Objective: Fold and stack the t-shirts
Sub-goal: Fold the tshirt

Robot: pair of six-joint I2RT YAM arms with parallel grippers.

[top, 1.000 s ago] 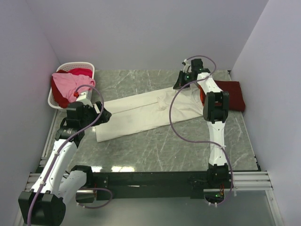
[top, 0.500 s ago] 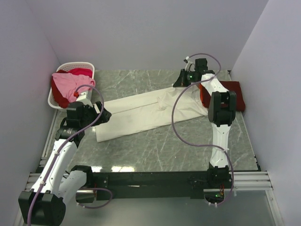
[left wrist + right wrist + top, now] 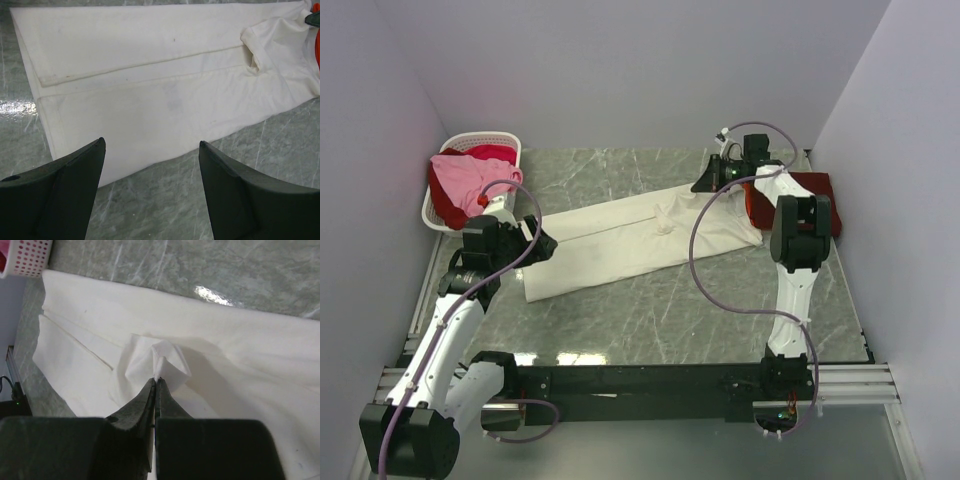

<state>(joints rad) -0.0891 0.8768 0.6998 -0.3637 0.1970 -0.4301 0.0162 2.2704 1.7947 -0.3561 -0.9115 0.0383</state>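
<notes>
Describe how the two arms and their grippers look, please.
The left arm and right arm have white shells and black joints. A purple cable loops loosely along each. The left gripper has broad black wedge fingers; the right gripper has black tapering ones.

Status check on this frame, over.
Left gripper open over cream-white t-shirt, left end. Right gripper shut at its raised cloth peak, grip unclear. Shirt folded lengthwise, flat. Dark red t-shirt beside right end.

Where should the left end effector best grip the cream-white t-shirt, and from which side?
Probably the hem at its near left corner, coming down from the left. The cream-white t-shirt lies flat, folded lengthwise; that edge is bare, and the open left end effector hangs near it.
</notes>
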